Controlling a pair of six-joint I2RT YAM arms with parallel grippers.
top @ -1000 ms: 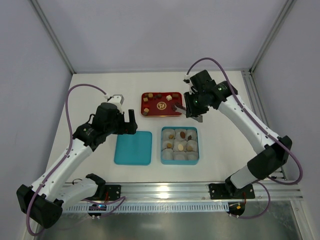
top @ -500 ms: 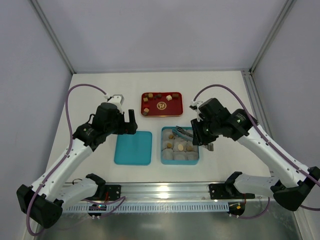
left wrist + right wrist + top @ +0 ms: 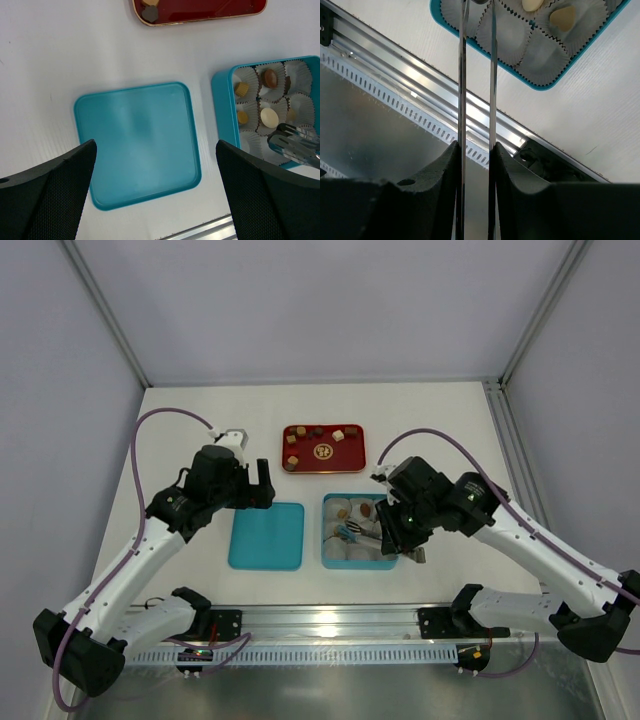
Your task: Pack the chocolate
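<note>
Swung across from the red tray (image 3: 350, 458) to the teal box (image 3: 222, 110) within the last second, sinking only slightly, without any shift on the left side. Pinching a pair of metal tongs (image 3: 462, 75) with the right gripper (image 3: 475, 145), fingers pressed against both blades, blades drawn close together. Reaching leftward from that gripper, long axis of the tongs lying across the box, tips over the middle row of paper cups (image 3: 512, 40). Possibly nipping a dark piece between the tips, though cropped by the wrist view's top edge and too small from above to confirm. Several cups farther back already filled with chocolate (image 3: 270, 77), tan, brown and pale; more lying loose on the tray beyond. Judging by that, mid-placement: needs only a short descent along the blades into an empty cup, then a slight easing of the pinch. Worth keeping the tips centred so as not to snag a crinkled rim. Over on the other side, left gripper (image 3: 156, 145) spread wide, holding nothing, hovering above the flat teal lid (image 3: 135, 115) beside the box, farther from the work than the right.
</note>
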